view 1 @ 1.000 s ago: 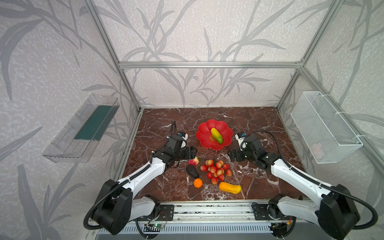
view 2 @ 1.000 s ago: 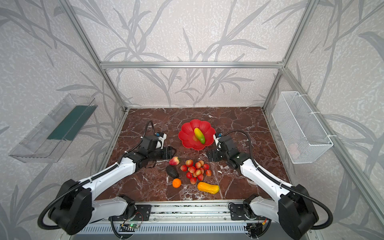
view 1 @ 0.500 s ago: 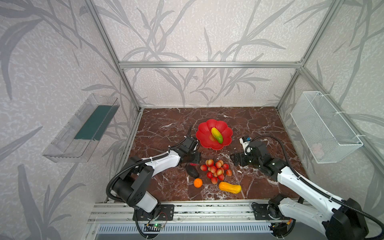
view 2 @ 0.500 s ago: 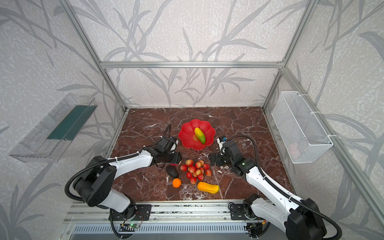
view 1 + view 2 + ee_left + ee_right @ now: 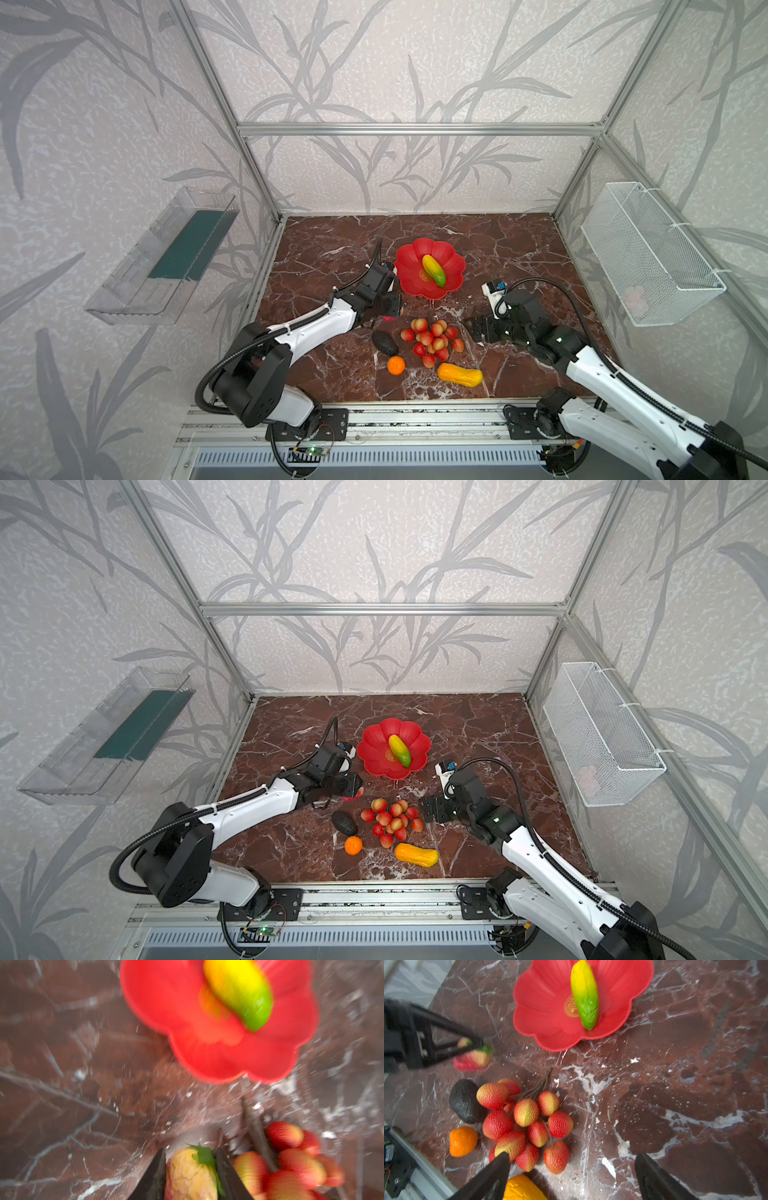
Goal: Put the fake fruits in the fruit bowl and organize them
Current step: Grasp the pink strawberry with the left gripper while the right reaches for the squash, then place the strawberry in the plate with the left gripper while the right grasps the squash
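Near the fruit bowl (image 5: pixel 409 270), left claw (image 5: pixel 190 1152) pinches the peach (image 5: pixel 191 1172), leaf end toward it; right claw (image 5: pixel 572 1156) spread.

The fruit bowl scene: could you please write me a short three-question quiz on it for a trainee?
1. True or false: the fruit bowl holds just one fruit, the mango.
2. Which fruit is the left gripper shut on? A the avocado, B the peach, C the small orange.
3. In one word, how do the jaws of the right gripper stand?

Key: 1 true; 2 B; 3 open.
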{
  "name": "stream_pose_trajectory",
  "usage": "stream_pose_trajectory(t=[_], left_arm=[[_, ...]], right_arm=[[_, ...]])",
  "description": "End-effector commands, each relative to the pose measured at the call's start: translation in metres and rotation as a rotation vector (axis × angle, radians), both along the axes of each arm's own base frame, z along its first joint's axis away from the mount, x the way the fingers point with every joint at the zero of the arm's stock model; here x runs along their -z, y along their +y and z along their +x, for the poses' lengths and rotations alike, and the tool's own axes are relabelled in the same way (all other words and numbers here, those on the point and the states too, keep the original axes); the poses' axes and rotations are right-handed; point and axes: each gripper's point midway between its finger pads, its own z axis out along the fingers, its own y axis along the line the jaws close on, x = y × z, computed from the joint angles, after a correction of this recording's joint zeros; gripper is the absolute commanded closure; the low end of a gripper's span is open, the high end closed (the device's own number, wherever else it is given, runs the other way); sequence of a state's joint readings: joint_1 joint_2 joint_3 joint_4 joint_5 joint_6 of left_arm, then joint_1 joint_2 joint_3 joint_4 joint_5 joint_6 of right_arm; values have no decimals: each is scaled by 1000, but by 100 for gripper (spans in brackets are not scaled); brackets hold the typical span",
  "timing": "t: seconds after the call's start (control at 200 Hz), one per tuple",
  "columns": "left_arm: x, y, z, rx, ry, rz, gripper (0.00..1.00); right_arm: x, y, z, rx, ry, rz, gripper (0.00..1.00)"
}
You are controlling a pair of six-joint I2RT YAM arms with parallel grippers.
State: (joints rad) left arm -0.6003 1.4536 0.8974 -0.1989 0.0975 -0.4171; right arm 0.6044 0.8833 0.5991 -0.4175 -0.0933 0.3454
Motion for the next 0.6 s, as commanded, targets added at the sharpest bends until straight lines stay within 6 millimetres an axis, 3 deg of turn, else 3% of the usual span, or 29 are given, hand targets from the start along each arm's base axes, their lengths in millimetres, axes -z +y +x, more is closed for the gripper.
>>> stream_pose_trajectory(t=[0.0,0.065,0.16,0.33,0.44,0.525,0.595], left_arm=[[-54,-20,34,11,-148,-60,62],[-57,-31,51,29,-147,-46,62],[-46,-49,79,30,-113,-34,62],[-4,-70,123,-16,-36,-53,62],[23,-74,137,-46,40,-73,61],[24,-77,144,-58,52,-135,47],[8,-76,148,-63,9,-201,36]], right_arm=[[16,8,-30,-87,99,-55,9],[25,13,-43,-127,121,-95,10],[35,21,-59,-178,138,-138,11],[50,31,-82,-237,170,-204,13],[61,37,-93,-277,185,-243,15],[66,42,-96,-301,189,-259,16],[71,45,-96,-309,203,-274,16]])
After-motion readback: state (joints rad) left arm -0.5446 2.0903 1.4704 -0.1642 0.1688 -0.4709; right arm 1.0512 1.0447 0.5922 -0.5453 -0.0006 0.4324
